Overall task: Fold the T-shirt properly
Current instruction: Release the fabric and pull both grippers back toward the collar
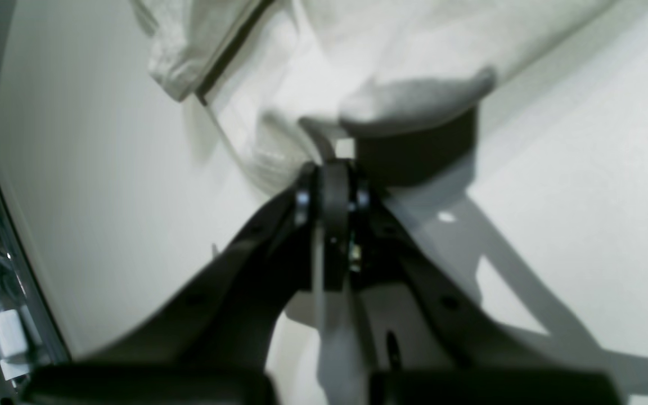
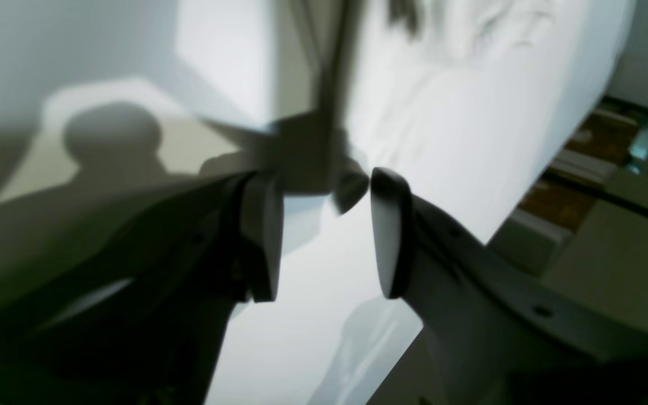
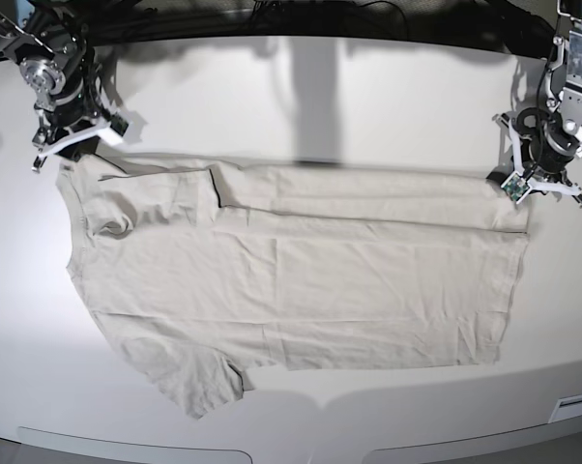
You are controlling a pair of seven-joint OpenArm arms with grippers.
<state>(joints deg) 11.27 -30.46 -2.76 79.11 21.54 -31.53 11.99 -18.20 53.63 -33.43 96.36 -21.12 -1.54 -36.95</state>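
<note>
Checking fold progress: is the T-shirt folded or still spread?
Partly folded: T-shirt has its far long edge turned over; the rest lies spread flat.

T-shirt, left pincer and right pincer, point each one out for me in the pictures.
T-shirt (image 3: 301, 290), base view, middle of the flat body panel.
Left pincer (image 1: 332, 169), left wrist view, shut tips pinching cloth.
Right pincer (image 2: 327, 225), right wrist view, gap between open tips.

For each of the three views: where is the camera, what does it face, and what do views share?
Left wrist: behind the left gripper, facing down at the T-shirt; jaws shut, cloth at their tips.
Right wrist: behind the right gripper, facing the table; jaws apart.
Base: overhead, facing the white table with the shirt spread out; both arms at its far corners.
Shared: every view shows the shirt.
</note>
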